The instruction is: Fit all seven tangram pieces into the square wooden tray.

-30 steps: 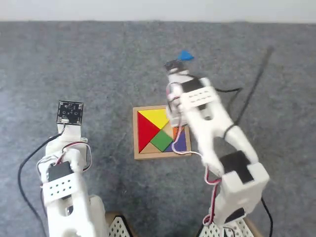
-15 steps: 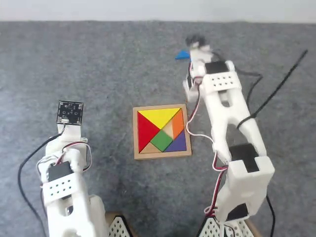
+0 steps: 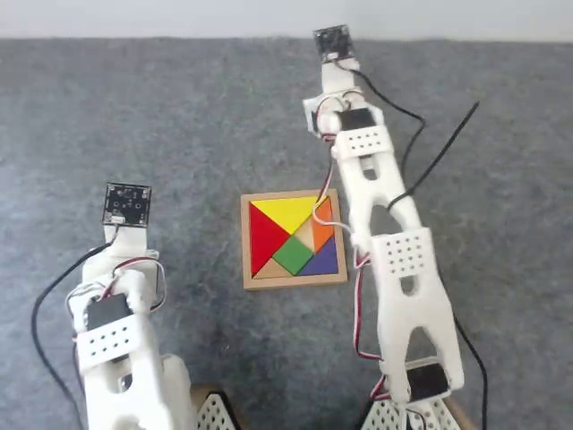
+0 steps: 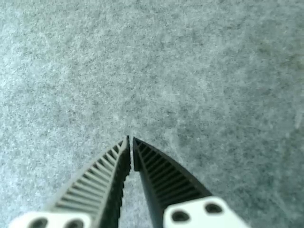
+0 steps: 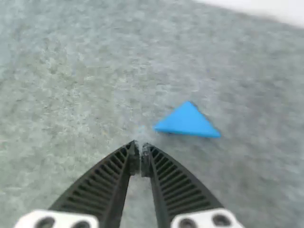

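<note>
Right gripper [image 5: 138, 152], closed on nothing, hangs just beside the blue triangle [image 5: 187, 121], which lies on the counter [image 5: 57, 71] outside the tray [image 3: 245, 242]. Several coloured pieces [image 3: 267, 237] already sit inside; the blue triangle, at least, looks left to place.

Loose triangle [image 5: 187, 121] near right fingers [image 5: 109, 180], apart from tray [image 3: 245, 242].

A soft grey mat [image 3: 179, 116] lies under the jaws and spreads all around them. A white strip [image 3: 134, 18] runs far past the jaws.
</note>
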### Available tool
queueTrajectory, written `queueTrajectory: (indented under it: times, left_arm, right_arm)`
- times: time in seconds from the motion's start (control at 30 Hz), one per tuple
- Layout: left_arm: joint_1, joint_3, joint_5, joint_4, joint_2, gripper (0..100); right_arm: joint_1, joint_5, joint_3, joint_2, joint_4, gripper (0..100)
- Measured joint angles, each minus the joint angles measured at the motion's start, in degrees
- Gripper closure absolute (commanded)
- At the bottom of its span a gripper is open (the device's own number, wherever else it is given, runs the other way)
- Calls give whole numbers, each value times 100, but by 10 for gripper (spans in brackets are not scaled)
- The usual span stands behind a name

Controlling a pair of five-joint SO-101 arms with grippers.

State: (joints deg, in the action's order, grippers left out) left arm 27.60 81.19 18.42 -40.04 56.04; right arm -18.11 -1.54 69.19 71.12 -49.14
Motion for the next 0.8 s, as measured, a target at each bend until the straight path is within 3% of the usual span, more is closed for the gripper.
queueTrajectory:
  times: [0.17, 0.3, 0.47, 0.6, 0.8]
  left_arm:
    - [0, 0, 0, 0, 0, 987]
    - [-9, 0, 0, 0, 0, 987]
    - [0, -316, -413, 123, 0, 987]
    - [-598, -1899, -1187, -114, -598, 987]
    - [-2523, -5908, -1477, -1231, -4053, 987]
  right_arm:
    - [44, 0, 1776, 1002, -563, 991]
    - [26, -44, 2338, 1178, -1152, 991]
    - [167, -897, 2382, 554, -3095, 991]
    - [519, -1600, 2418, -413, -4897, 991]
    - [1846, -1565, 2426, -1160, -5143, 991]
